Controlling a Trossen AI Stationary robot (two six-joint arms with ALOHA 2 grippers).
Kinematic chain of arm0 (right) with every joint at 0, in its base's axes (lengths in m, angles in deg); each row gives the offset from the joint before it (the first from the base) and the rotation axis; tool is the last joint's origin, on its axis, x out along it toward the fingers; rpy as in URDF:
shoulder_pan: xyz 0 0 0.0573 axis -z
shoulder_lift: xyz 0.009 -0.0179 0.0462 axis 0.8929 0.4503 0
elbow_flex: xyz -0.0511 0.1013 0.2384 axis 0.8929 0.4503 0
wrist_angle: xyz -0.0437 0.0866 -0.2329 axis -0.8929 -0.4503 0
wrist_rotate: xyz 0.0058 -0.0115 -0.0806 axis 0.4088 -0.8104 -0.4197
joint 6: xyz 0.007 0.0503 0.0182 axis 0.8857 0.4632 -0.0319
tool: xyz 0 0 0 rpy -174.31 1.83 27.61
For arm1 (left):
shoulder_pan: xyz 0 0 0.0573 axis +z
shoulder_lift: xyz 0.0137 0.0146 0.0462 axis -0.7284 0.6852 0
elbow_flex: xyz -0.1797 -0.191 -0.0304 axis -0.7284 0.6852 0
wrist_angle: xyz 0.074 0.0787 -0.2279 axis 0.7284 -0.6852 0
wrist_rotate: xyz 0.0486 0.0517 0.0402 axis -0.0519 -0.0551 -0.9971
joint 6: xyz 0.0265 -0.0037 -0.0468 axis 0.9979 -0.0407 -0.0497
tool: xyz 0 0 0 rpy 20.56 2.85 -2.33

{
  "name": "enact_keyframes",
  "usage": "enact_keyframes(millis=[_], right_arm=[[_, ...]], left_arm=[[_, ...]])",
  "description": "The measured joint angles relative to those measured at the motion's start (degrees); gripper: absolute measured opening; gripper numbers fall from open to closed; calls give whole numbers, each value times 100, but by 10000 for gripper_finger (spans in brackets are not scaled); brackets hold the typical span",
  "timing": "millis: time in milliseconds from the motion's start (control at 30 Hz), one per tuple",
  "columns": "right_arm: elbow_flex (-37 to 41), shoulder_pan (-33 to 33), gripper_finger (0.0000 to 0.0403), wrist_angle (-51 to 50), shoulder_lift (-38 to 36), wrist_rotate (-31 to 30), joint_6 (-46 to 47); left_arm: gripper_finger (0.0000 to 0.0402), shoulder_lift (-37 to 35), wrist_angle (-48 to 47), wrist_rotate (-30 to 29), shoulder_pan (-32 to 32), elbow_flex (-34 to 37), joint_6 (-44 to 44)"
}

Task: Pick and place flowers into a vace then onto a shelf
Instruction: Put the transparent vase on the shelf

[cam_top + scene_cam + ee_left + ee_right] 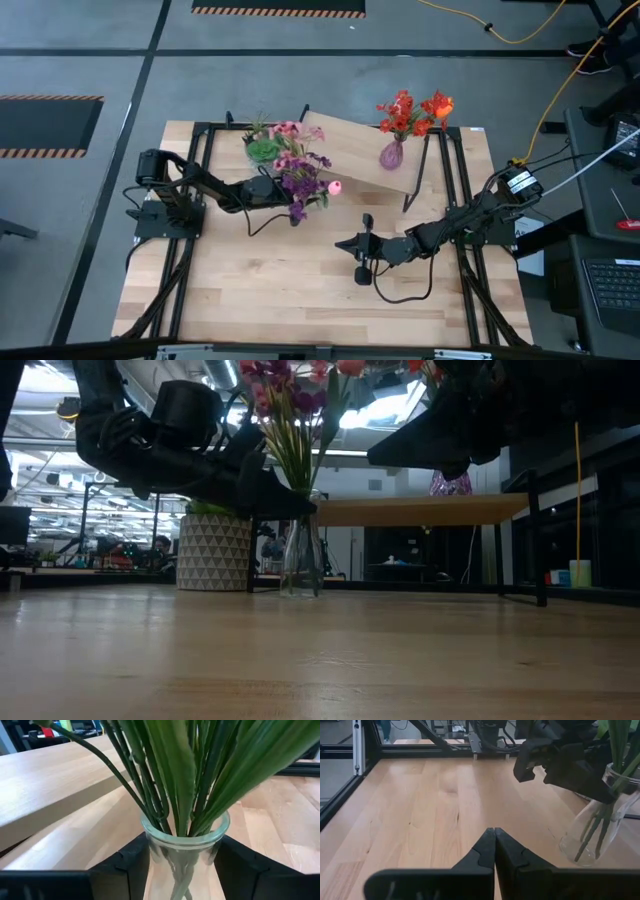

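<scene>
A clear glass vase [301, 565] stands on its base on the table, holding purple and pink flowers [300, 170] on green stems [175, 775]. My left gripper [182, 865] reaches from the table's left and is shut on the vase's neck. My right gripper [494, 834] is shut and empty, hovering over the table [330, 243] to the right of the vase. The light wooden shelf [350, 150] stands behind on black legs and carries a purple vase [391, 155] with a red-orange bunch [412, 112]. My left gripper holds the clear vase by its narrow neck [156, 851], just below the rim, pinched between the two fingers [131, 865]. The fingers come in level from the table's left, one on each side of the neck. The vase stands upright with its base [300, 592] on the table.
A green plant in a white patterned pot [214, 550] stands just behind and left of the clear vase, by the shelf's left end [262, 150]. Black frame rails run along the table's left and right sides [450, 200]. Bare tabletop lies toward the near edge [300, 290].
</scene>
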State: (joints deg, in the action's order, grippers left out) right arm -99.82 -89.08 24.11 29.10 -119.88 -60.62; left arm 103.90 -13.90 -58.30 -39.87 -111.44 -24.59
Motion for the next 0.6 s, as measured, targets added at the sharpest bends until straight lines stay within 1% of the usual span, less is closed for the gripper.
enact_keyframes(millis=[167,333,433,600], right_arm=[[0,2,3,0,0,0,0],[0,0,3,0,0,0,2],[0,2,3,-2,0,0,0],[0,2,3,-35,0,0,2]], left_arm=[[181,-4,-21,32,0,-2,0],[181,-134,-212,326,-2,-2,-50],[181,-500,-800,493,-2,0,-132],[181,-1426,-1928,649,-74,11,-176]])
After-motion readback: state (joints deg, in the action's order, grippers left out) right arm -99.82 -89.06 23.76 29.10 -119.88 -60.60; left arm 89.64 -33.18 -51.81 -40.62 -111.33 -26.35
